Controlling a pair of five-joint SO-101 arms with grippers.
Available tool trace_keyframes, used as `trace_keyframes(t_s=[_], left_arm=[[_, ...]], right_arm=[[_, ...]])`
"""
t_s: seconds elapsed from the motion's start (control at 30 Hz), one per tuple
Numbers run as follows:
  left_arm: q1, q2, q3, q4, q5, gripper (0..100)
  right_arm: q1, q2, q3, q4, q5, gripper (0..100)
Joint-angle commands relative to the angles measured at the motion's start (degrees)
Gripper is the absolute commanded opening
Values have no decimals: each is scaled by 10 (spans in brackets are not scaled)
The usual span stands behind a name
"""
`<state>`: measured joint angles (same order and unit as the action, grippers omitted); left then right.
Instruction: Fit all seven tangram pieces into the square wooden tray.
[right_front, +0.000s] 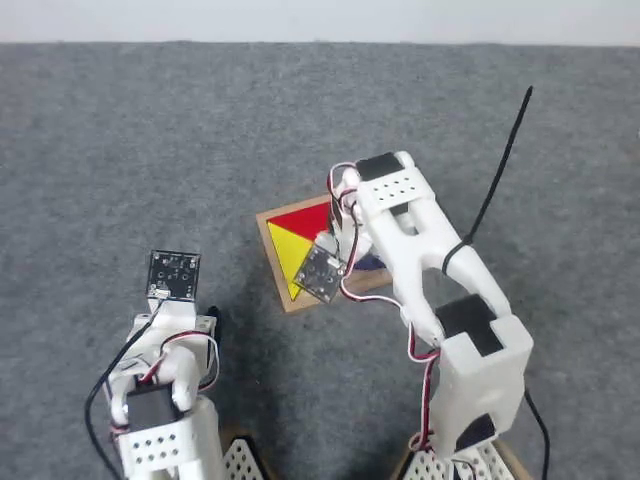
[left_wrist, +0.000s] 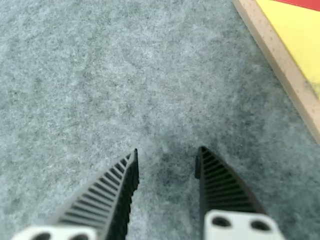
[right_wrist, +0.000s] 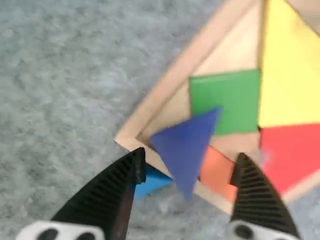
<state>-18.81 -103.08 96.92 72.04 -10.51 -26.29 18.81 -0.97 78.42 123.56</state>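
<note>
Right gripper (right_wrist: 190, 156) hangs over tray (right_wrist: 175, 75), fingers (right_wrist: 120, 185) spread.

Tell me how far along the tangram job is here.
Seated in the tray: yellow triangle, red triangle, green square and an orange piece. In hand: the dark blue triangle lies tilted across the tray's rim, ungripped, under the open right gripper. To do: seat it, plus the light blue piece peeking out beside that rim. The left gripper hangs open over carpet.
</note>
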Motion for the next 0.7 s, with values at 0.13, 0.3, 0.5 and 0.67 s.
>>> trace_keyframes(t_s=[0.13, 0.3, 0.5, 0.67], left_arm=[[0, -11, -5, 4, 4, 190], [0, -11, -5, 4, 4, 190], [0, -11, -5, 4, 4, 190], [0, -11, -5, 4, 4, 190]], right_arm=[[7, -8, -48, 8, -16, 289], [7, -10, -91, 9, -215, 288], [14, -76, -133, 59, -591, 159], [63, -86, -132, 70, -735, 6]])
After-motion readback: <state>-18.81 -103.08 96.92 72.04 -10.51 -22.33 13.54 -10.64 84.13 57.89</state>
